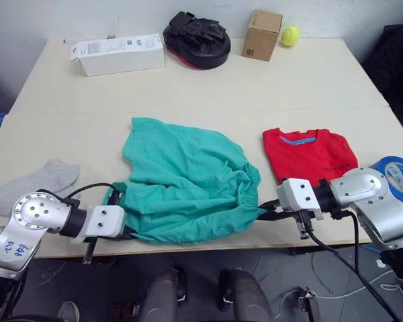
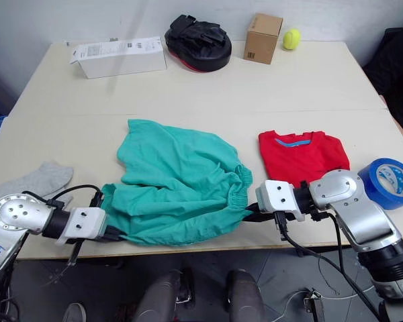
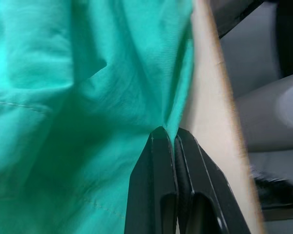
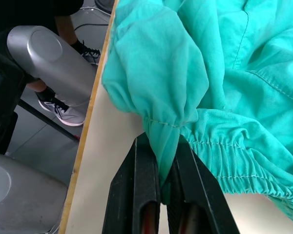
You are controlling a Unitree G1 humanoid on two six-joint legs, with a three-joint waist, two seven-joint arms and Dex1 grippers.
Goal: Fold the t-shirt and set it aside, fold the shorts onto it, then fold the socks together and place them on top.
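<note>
The teal shorts [image 1: 185,178] lie spread at the table's front middle. My left gripper [image 1: 126,230] is shut on their front left corner, and the left wrist view shows the cloth [image 3: 112,73] pinched between the black fingers [image 3: 156,185]. At the front right my right gripper [image 1: 267,211] is shut on the gathered waistband [image 4: 224,146]. The red t-shirt [image 1: 309,153] lies folded to the right of the shorts. One grey sock [image 1: 37,184] rests at the far left of the table.
A roll of blue tape [image 1: 397,176] sits at the right edge by my right arm. At the back stand a white box [image 1: 117,54], black pads [image 1: 196,37], a cardboard box [image 1: 262,33] and a tennis ball [image 1: 290,35].
</note>
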